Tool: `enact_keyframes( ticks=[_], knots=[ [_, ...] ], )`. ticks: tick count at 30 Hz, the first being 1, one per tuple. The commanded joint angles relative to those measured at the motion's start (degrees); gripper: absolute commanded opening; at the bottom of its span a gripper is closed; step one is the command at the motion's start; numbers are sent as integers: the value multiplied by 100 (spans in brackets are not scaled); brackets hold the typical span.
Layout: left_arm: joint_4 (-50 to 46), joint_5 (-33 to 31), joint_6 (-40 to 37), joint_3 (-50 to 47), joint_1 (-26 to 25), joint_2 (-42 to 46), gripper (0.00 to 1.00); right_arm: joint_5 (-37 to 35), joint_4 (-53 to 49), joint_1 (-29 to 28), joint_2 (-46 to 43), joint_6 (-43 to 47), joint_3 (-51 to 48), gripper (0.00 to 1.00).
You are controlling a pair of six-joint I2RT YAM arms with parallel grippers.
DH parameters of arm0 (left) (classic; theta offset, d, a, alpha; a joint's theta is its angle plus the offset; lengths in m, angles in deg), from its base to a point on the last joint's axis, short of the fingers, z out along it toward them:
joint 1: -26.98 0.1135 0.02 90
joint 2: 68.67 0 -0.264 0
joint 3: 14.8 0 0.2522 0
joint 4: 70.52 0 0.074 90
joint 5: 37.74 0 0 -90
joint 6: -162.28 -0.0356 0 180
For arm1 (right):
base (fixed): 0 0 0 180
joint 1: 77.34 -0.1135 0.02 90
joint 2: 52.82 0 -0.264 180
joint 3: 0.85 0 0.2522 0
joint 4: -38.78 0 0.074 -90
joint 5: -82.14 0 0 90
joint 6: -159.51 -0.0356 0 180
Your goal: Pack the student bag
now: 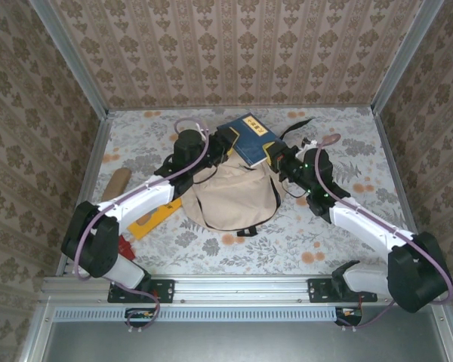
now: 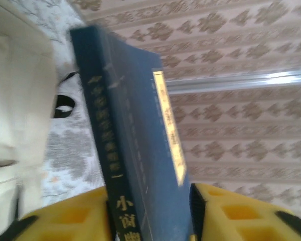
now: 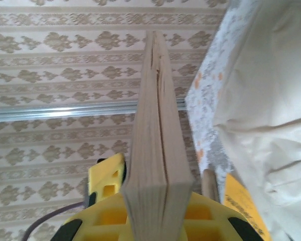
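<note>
Beige fabric marks the student bag (image 1: 234, 197), slumped in the middle of the surface (image 1: 347, 226), with a black strap (image 1: 297, 124) showing beyond it toward the far edge. Just over the bag's far side a blue book (image 1: 249, 136) hangs between the two arms, its cover with a yellow label tilted up to the overhead camera. The right jaws are closed on the book: in the right wrist view its pale page edge fills the gap between the yellow fingers (image 3: 105, 186), with bag cloth close on the right. The left jaws stand on either side of the book's spine end, and the left wrist view shows the dark pads of the yellow fingers (image 2: 65, 221) right beside both covers. That picture is blurred, so I cannot tell whether they press the book or have let go. A small tan pencil case (image 1: 115, 185) lies near the left edge of the surface. A flat yellow strip (image 1: 152, 220) lies partly under the left arm, between the pencil case and the bag.
</note>
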Motion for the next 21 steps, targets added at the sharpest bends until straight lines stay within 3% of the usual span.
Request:
enact_keyframes(
  ticks=[1, 4, 7, 13, 21],
  knots=[
    [-1647, 81, -996, 170, 32, 230, 65, -273, -1253, 91, -501, 997, 218, 1],
    [-2657, 195, -2194, 294, 25, 191, 84, -588, -2291, 160, -989, 1805, 289, 0],
    [-3600, 279, -2986, 522, -79, 13, 86, -922, -3229, 260, -1473, 2528, 317, 0],
    [-5405, -756, -4270, 1380, -826, -460, 82, -1177, -4671, 681, -2281, 3227, 260, 0],
    [-5994, -867, -4985, 2301, -1749, -1375, 69, -880, -5341, 1542, -2820, 3356, 23, 0]
  ],
)
